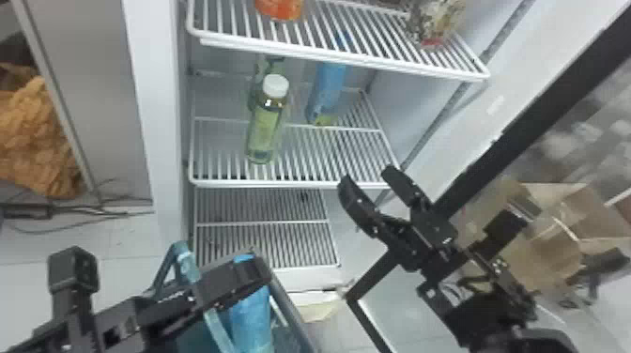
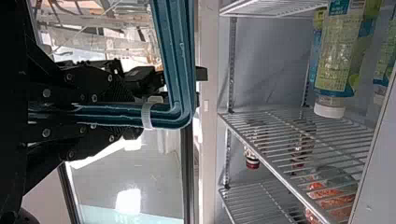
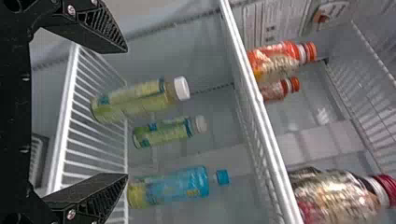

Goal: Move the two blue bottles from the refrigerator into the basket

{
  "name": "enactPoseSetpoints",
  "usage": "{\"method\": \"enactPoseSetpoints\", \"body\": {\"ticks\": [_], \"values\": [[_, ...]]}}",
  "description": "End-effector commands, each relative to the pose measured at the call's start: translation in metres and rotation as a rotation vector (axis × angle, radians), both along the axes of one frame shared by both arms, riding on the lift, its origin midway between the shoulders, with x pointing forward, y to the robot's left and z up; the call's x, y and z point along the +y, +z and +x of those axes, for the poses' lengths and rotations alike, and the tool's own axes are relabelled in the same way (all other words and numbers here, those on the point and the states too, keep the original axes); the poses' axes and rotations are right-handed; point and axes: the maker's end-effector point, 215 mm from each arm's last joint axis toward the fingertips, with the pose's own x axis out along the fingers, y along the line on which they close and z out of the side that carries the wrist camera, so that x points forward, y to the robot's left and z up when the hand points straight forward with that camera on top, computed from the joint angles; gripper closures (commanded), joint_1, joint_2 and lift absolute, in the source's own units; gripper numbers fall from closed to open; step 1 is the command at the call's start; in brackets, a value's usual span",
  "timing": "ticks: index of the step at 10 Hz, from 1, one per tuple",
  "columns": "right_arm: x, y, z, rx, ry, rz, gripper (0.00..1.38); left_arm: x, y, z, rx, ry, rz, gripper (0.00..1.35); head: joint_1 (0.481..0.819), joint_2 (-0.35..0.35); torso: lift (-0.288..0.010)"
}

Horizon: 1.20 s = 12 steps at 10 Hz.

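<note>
Right now, the left gripper (image 1: 240,279) is keeping its fingers closed around the teal handle (image 1: 188,266) of the basket (image 1: 292,312) in the head view, and its wrist view is showing the handle pinched between them. One blue bottle (image 1: 251,319) is already sitting in the basket, its cap partly hiding behind those fingers.

The right gripper (image 1: 367,177) is pointing toward the refrigerator (image 1: 162,141), near the front edge of the middle shelf (image 1: 263,183). Its fingers are standing wide apart and holding nothing.

The other blue bottle (image 1: 327,91) is standing toward the back of the middle shelf, well apart from the right fingers. Beside it, over on the left in the head view, two green bottles are standing one behind the other: the front green bottle (image 1: 265,129) and the rear green bottle (image 3: 163,133), both wearing white caps.

Up on the upper shelf (image 1: 338,57), an orange bottle (image 1: 280,8) is standing toward the left and a dark patterned bottle (image 1: 434,28) toward the right. Outside, cardboard (image 1: 544,258) is lying to the right.
</note>
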Motion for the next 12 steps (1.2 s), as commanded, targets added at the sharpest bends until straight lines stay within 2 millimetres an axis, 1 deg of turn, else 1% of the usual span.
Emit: {"method": "enactPoseSetpoints", "body": {"ticks": [1, 4, 6, 8, 10, 11, 12], "values": [[-0.013, 0.002, 0.015, -0.036, -0.043, -0.013, 0.12, 0.000, 0.000, 0.001, -0.002, 0.002, 0.000, 1.20, 0.695, -0.350, -0.216], [-0.038, -0.003, 0.045, -0.061, -0.120, -0.036, 0.12, 0.000, -0.002, -0.001, 0.004, -0.001, 0.002, 1.20, 0.695, -0.350, -0.216], [-0.045, -0.006, 0.068, -0.067, -0.161, -0.024, 0.12, 0.000, -0.002, -0.001, 0.004, -0.001, 0.002, 1.20, 0.695, -0.350, -0.216], [-0.043, -0.014, 0.090, -0.060, -0.178, -0.020, 0.12, 0.000, -0.002, -0.001, 0.004, -0.001, 0.002, 1.20, 0.695, -0.350, -0.216], [-0.031, -0.017, 0.115, -0.058, -0.178, -0.004, 0.12, 0.000, -0.002, -0.001, 0.004, -0.001, 0.004, 1.20, 0.695, -0.350, -0.216], [-0.026, -0.015, 0.126, -0.065, -0.178, 0.000, 0.12, -0.001, -0.002, -0.001, 0.002, -0.003, 0.003, 1.20, 0.695, -0.350, -0.216], [-0.022, -0.018, 0.135, -0.062, -0.186, 0.004, 0.12, -0.001, -0.002, -0.001, 0.002, -0.003, 0.005, 1.20, 0.695, -0.350, -0.216]]}}
